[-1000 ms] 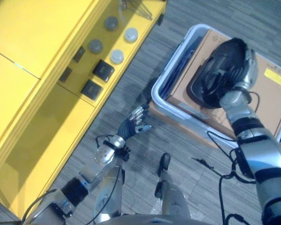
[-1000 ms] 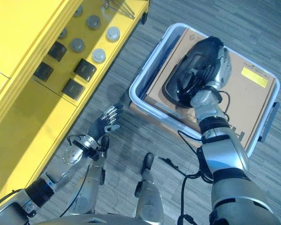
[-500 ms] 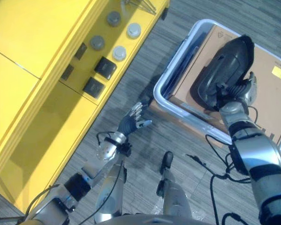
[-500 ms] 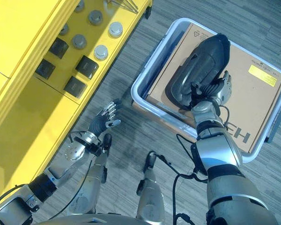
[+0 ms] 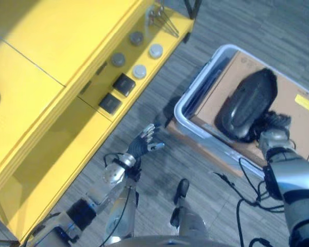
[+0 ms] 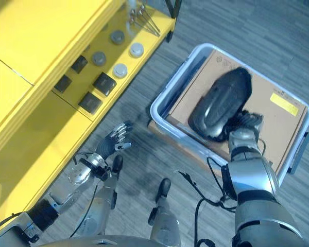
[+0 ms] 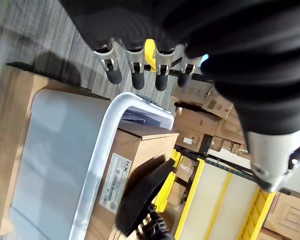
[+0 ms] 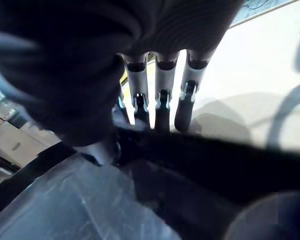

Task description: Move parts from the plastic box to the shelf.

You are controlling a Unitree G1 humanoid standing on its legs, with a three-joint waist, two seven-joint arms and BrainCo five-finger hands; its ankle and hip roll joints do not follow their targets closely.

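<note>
A long black moulded part (image 5: 247,103) lies on a cardboard box (image 6: 278,116) inside the white plastic box (image 5: 188,116) on the floor. My right hand (image 6: 243,133) is at the part's near end, its fingers (image 8: 162,107) fairly straight with their tips against the black part (image 8: 190,165); it is half closed. My left hand (image 5: 142,145) hovers open over the floor between the yellow shelf (image 5: 51,103) and the box, holding nothing. Past its fingers (image 7: 135,75) I see the box's rim (image 7: 110,130).
On the shelf's low yellow board lie round grey caps (image 5: 139,70), black square blocks (image 5: 123,84) and thin metal rods (image 5: 162,18). Grey carpet (image 6: 144,170) runs between shelf and box. Stacked cartons (image 7: 200,120) stand far off.
The camera has shifted. My right hand has slid back from the top of the black part to its near end. The left hand stays open, barely moved.
</note>
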